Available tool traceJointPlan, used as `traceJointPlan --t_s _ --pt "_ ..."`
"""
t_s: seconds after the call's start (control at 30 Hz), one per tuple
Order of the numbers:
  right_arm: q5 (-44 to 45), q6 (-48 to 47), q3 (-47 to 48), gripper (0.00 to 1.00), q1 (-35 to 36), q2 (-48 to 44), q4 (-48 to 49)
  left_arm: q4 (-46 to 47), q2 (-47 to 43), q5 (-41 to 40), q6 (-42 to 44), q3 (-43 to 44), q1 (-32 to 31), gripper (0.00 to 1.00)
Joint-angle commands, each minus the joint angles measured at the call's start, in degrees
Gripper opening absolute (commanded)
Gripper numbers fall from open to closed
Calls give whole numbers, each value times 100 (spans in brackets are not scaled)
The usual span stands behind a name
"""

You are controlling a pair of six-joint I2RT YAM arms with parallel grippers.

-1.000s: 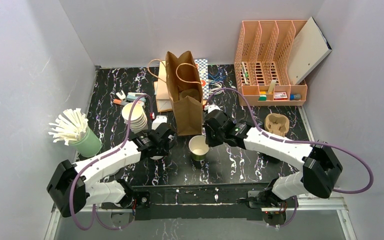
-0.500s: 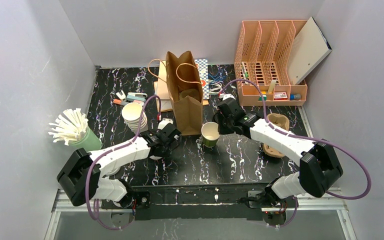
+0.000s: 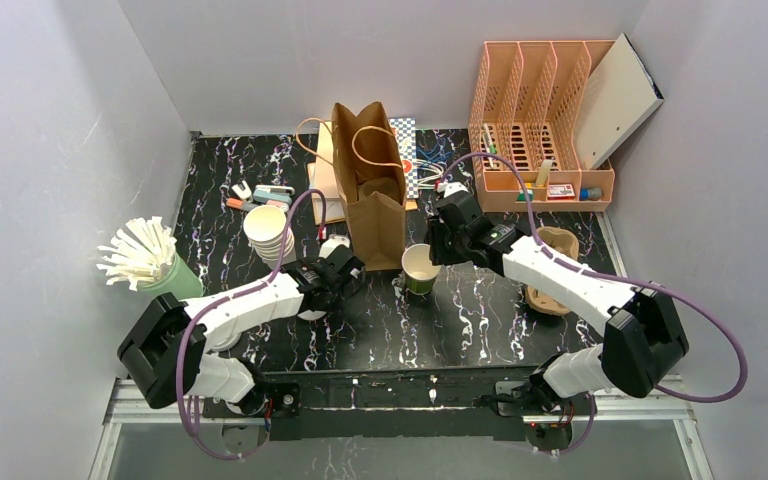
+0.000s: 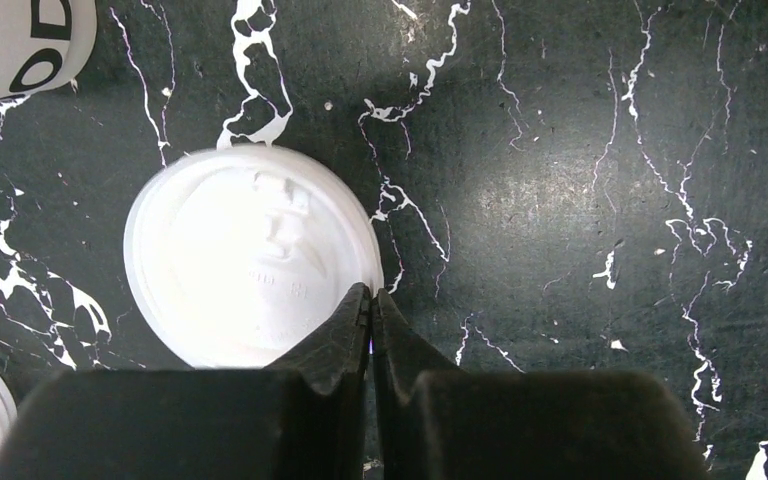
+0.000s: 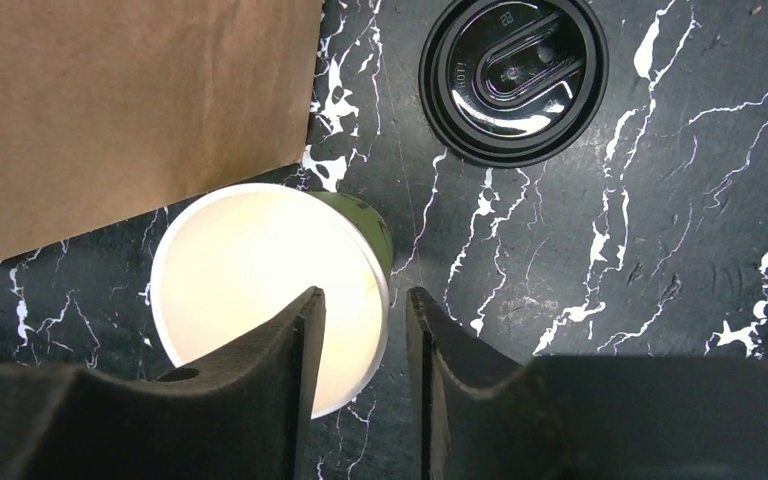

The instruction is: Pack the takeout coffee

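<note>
green cup (image 5: 260, 265) (lidless), rim between right hand (image 5: 365, 300) fingers.

Container side: the white cylindrical container (image 4: 20, 40) at the top-left corner of the left wrist view carries bold black capitals, an O and a D. The frame edge cuts them off, so the word cannot be completed.
White lid: the round white plastic lid (image 4: 250, 270) has raised moulded marks near its middle, too faint to read.
Black lid: the round black plastic lid (image 5: 513, 78) has small embossed characters near its rim; none can be made out with certainty.
Box face: the small red-and-white box (image 3: 560, 191) in the peach plastic file organizer (image 3: 545, 100) is printed, but too small to read.
</note>
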Motion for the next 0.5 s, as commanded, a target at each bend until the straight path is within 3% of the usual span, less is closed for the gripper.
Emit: traceJointPlan --t_s 0.0,0.37,0.47 --pt "-52 -91 293 46 -23 -304 4 -106 -222 -20 6 -12 36 0" --pt "-419 -353 344 66 -21 -936 -110 -601 -1220 568 -46 427 36 0" --pt "-982 -485 348 70 -21 -1184 -3 -659 -1539 920 -46 614 34 0"
